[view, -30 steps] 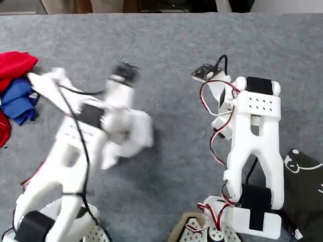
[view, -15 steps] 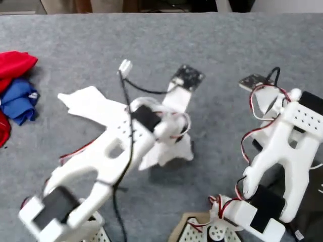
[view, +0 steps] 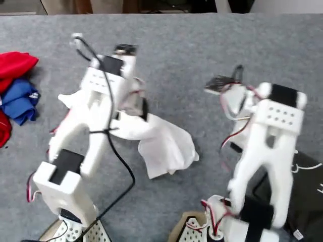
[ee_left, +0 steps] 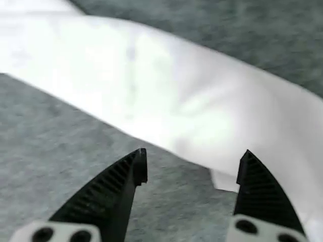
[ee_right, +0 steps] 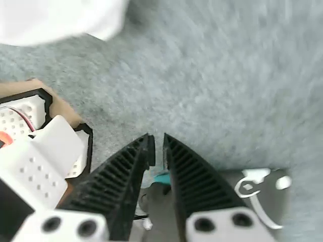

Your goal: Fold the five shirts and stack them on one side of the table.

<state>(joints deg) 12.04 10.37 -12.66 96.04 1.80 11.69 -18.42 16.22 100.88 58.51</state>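
At the left edge of the tabletop (view: 202,40), a bunched red shirt (view: 15,63) touches a blue shirt (view: 19,101) lying just nearer the arms. The left end effector (ee_left: 194,161) is spread wide, pinching nothing, just above a rumpled white shirt (ee_left: 166,96) that lies mid-tabletop, partly under that arm. The right end effector (ee_right: 157,143) is all but pressed together and empty, over grey tabletop. A black shirt (view: 303,186) lies at the right edge beside the right arm's base.
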